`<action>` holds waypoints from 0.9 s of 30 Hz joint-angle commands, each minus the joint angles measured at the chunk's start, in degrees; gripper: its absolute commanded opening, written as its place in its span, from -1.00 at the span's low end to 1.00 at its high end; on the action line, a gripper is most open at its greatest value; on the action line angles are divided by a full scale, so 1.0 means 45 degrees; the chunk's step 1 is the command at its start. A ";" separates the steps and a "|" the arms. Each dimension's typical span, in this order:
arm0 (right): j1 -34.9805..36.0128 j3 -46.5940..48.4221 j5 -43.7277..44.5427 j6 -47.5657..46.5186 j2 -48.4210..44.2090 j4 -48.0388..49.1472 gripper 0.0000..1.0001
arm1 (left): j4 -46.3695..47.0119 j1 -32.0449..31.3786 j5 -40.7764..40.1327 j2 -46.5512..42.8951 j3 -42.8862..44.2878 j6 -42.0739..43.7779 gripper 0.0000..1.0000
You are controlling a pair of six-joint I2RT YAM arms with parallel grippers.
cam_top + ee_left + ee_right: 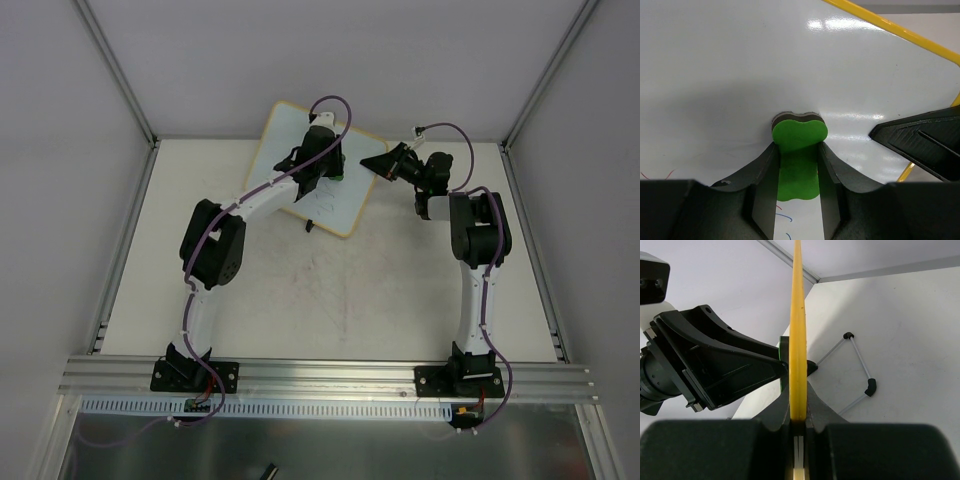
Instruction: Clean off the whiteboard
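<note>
Left wrist view shows your left gripper [797,150] pinching the green eraser [800,131], its far end pressed on the whiteboard [740,75]. Your right gripper [798,421] clamps the yellow frame [797,315], at the far side of the table [330,290].

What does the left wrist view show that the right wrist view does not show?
Only left wrist: the white face of the whiteboard, with red and blue pen marks, and the green eraser pressed on it, held by the left gripper. Only right wrist: the yellow frame edge-on, clamped in the right gripper, and a wire stand with black tips behind. Both: the yellow frame, and each view sees the other arm's gripper.
</note>
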 commanded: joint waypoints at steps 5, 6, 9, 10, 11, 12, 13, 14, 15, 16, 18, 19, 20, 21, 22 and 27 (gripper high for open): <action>0.0168 0.0267 -0.1033 -0.0371 -0.0785 0.1611 -1.00 | -0.0572 0.0723 0.0770 0.0530 -0.0802 -0.1557 -1.00; 0.0168 0.0248 -0.1033 -0.0371 -0.0804 0.1611 -1.00 | -0.0553 0.0918 0.0830 0.0355 -0.1249 -0.2141 -1.00; 0.0168 0.0248 -0.1033 -0.0352 -0.0804 0.1631 -1.00 | -0.0553 0.1408 0.0539 0.0004 -0.1799 -0.2420 -1.00; 0.0187 0.0248 -0.1014 -0.0332 -0.0804 0.1689 -1.00 | -0.0572 0.1466 0.0151 -0.0095 -0.2110 -0.2439 -1.00; 0.0168 0.0248 -0.1013 -0.0332 -0.0804 0.1709 -1.00 | -0.0553 0.1641 0.0031 -0.0212 -0.2306 -0.2536 -1.00; 0.0168 0.0267 -0.1013 -0.0294 -0.0804 0.1728 -1.00 | -0.0572 0.1759 -0.0009 -0.0425 -0.2714 -0.2846 -1.00; 0.0168 0.0267 -0.1013 -0.0312 -0.0804 0.1728 -1.00 | -0.0553 0.1895 -0.0009 -0.0524 -0.2912 -0.3043 -1.00; 0.0187 0.0267 -0.1013 -0.0293 -0.0823 0.1748 -1.00 | -0.0553 0.2206 0.0126 -0.0622 -0.3126 -0.3296 -1.00; 0.0168 0.0267 -0.1013 -0.0293 -0.0843 0.1748 -1.00 | -0.0553 0.2403 0.0263 -0.0739 -0.3322 -0.3782 -1.00; 0.0168 0.0248 -0.1013 -0.0293 -0.0843 0.1748 -1.00 | -0.0553 0.2598 0.0438 -0.0759 -0.3633 -0.4000 -1.00; 0.0187 0.0228 -0.1013 -0.0274 -0.0863 0.1787 -1.00 | -0.0533 0.3046 0.0966 -0.0721 -0.3927 -0.4487 -1.00; 0.0187 0.0228 -0.1013 -0.0235 -0.0863 0.1806 -1.00 | -0.0533 0.3165 0.1064 -0.0701 -0.4007 -0.4606 -1.00; 0.0168 0.0228 -0.1013 -0.0215 -0.0863 0.1806 -1.00 | -0.0552 0.3263 0.1181 -0.0682 -0.4104 -0.4743 -1.00; 0.0168 0.0209 -0.1013 -0.0215 -0.0863 0.1845 -1.00 | -0.0553 0.3438 0.1182 -0.0720 -0.4376 -0.5073 -1.00; 0.0187 0.0208 -0.1013 -0.0196 -0.0882 0.1865 -1.00 | -0.0514 0.3556 0.1201 -0.0720 -0.4514 -0.5308 -1.00; 0.0168 0.0169 -0.1013 -0.0137 -0.0882 0.1943 -1.00 | -0.0494 0.4200 0.1786 -0.0526 -0.5236 -0.7142 -1.00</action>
